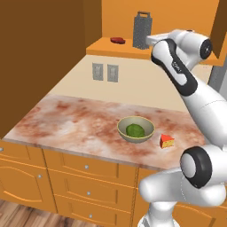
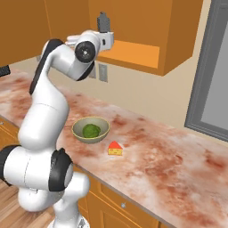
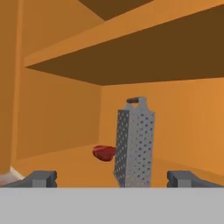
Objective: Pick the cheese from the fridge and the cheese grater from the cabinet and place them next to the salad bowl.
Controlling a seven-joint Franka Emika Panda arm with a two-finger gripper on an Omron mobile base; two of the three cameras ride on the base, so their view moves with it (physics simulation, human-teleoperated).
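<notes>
The cheese grater stands upright on the cabinet shelf, just ahead of my gripper. The gripper is open, its fingertips set wide to either side of the grater's base and apart from it. From the base views the grater shows just beyond my raised hand. The cheese lies on the marbled counter, close to the right of the salad bowl, which holds a green leafy lump. A grey-framed window is set in the wall at the right.
A flat red item lies on the shelf left of the grater. Another shelf board runs overhead. Two wall outlets sit on the backsplash. Drawer fronts with small knobs run below the counter edge.
</notes>
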